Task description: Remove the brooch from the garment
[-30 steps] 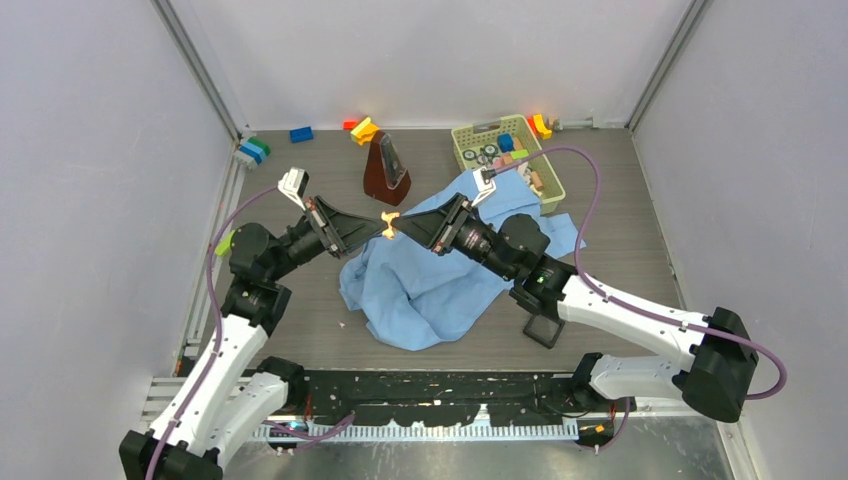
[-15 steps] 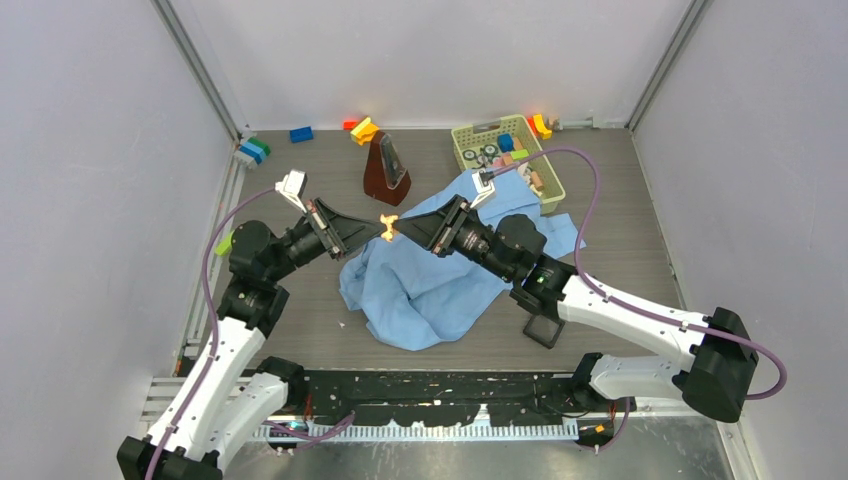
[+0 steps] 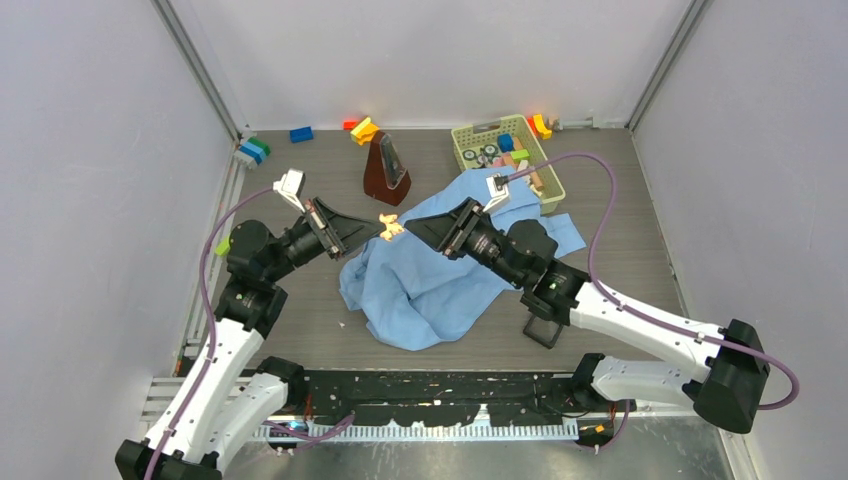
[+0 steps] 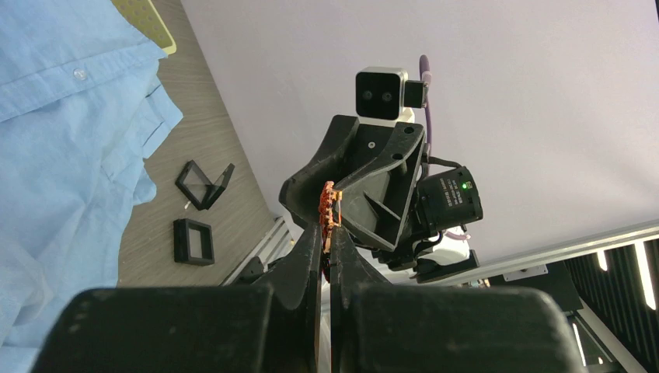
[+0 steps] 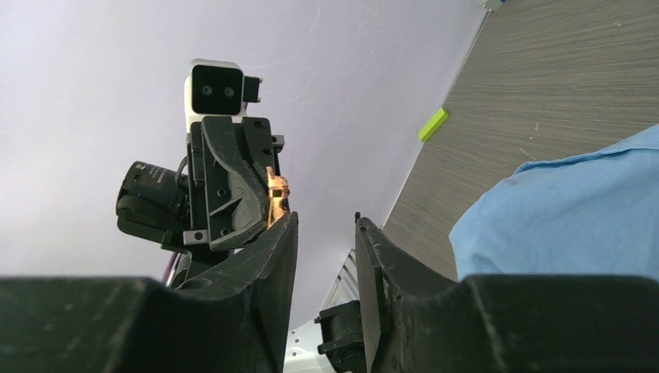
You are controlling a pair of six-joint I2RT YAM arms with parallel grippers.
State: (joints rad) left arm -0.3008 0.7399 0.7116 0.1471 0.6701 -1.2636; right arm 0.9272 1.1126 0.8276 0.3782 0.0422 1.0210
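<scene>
The left fingers (image 4: 307, 256) are pressed together and clamped on the brooch (image 4: 328, 206), a small orange-brown piece that sticks out past their tips. The right fingers (image 5: 284, 241) are parted, with a clear gap between them and nothing in it.

From above, the two arms point at each other across the middle of the tabletop (image 3: 620, 220). The left fingers (image 3: 362, 233) reach in from the left and the right fingers (image 3: 430, 228) from the right. The brooch (image 3: 391, 227) sits between them, gripped on the left side and just clear of the right tips. It is raised in the air over the far left edge of the light-blue shirt (image 3: 430, 285), which lies crumpled in a heap on the tabletop. No cloth appears to hang from the brooch, so it looks to be off the shirt already.

In the left wrist view the brooch seems to run lengthwise in line with the fingers, though it is too small to be sure. It lies just to the left of the right fingers, and only the left arm has it. Putting it down therefore looks like a job for the left arm, probably on the bare wood to the left of the shirt.

A pale green basket (image 3: 456, 136) of small things stands at the far right.
</scene>
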